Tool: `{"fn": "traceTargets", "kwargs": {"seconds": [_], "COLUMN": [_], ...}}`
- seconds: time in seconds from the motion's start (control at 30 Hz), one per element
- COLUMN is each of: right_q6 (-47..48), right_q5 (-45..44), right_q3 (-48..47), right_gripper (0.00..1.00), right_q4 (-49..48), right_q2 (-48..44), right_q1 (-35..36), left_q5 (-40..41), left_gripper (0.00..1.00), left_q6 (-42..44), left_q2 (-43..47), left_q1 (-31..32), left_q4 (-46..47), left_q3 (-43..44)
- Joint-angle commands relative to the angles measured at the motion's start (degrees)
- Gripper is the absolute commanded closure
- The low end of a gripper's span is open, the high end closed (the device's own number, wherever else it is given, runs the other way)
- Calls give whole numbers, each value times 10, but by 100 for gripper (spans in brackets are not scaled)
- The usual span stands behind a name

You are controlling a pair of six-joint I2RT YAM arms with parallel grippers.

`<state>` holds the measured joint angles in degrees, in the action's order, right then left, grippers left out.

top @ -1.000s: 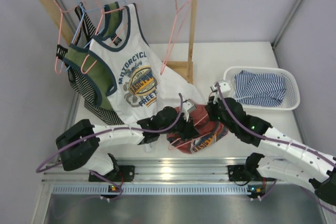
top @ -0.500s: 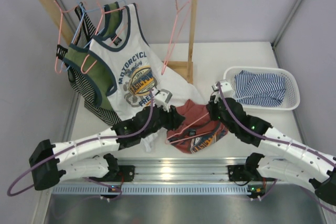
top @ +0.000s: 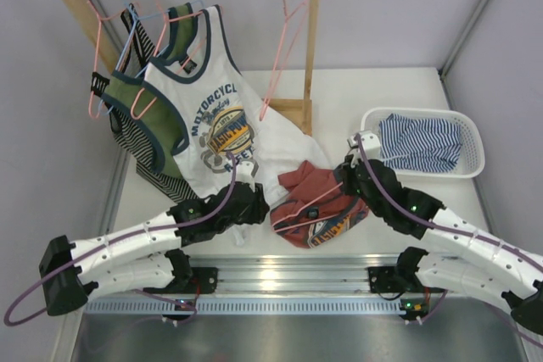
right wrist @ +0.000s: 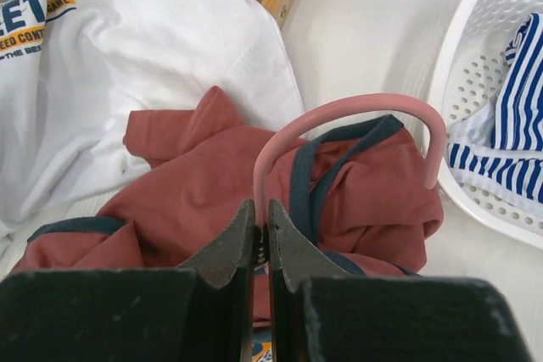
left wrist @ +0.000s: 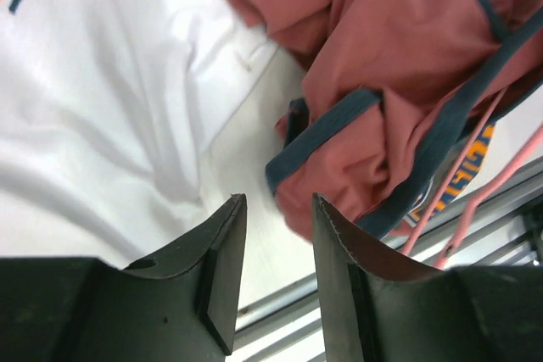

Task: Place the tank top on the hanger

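— While the right hand (right wrist: 261, 247) is clamping the hanger (right wrist: 339, 109) just below its hook, where is the tank top (top: 316, 197) lying?

— It's lying crumpled on the bench (top: 382, 91) between the arms, with the hanger's wire crossing it. The left hand (left wrist: 278, 203) is hovering beside it, fingers apart and holding nothing. I'm judging the threading step is underway; next that hand is needing to pinch the navy trim and draw it over the hanger's shoulder.

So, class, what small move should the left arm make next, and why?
Probably ease the open, empty left gripper forward to pinch the tank top's navy edge just ahead; the right gripper is shut on the hanger's neck.
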<state>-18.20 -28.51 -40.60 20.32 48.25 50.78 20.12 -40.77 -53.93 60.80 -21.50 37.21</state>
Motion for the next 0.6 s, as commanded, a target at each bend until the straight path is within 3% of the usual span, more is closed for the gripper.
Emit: {"fn": "traceTargets", "kwargs": {"seconds": [0.0, 0.23, 0.57], "right_q6": [1, 2, 1], "right_q5": [-23, -26, -24], "right_q3": [-32, -34, -36], "right_gripper": [100, 100, 100], "right_q4": [2, 8, 11], "right_q2": [-16, -19, -17], "right_q1": [0, 0, -1], "left_q5": [-36, -118, -160], "left_gripper": [57, 52, 45], "left_q6": [-25, -37, -67], "left_q2": [-6, 1, -6], "left_q1": [3, 3, 3], "left_q4": [-69, -34, 58], "left_q3": [15, -3, -40]}}
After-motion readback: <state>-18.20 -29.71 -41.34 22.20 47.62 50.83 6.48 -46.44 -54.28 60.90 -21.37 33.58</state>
